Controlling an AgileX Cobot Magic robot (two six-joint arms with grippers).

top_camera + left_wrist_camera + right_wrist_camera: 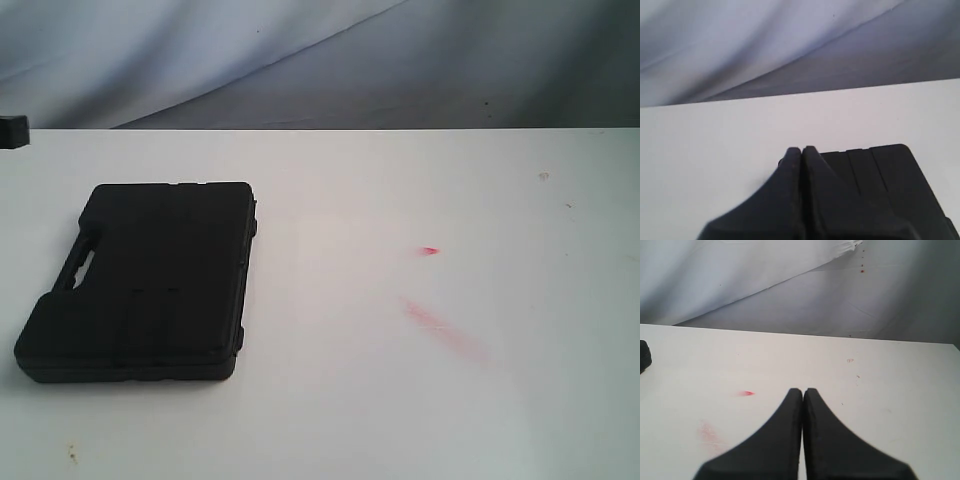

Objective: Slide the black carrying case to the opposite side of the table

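Note:
The black carrying case (145, 278) lies flat on the left part of the white table (400, 400), its handle cut-out toward the left edge. Only a bit of my left arm shows in the exterior view. In the left wrist view my left gripper (801, 149) is shut with nothing in it, its tips showing in front of the far left corner of the case (890, 185). In the right wrist view my right gripper (803, 390) is shut and empty above bare tabletop, and a sliver of the case (644, 355) shows at the frame's edge.
Red smears (440, 325) and a small red mark (430, 250) stain the table right of centre. A grey cloth backdrop (300, 60) hangs behind the far edge. A small dark piece of my left arm shows at the far left edge.

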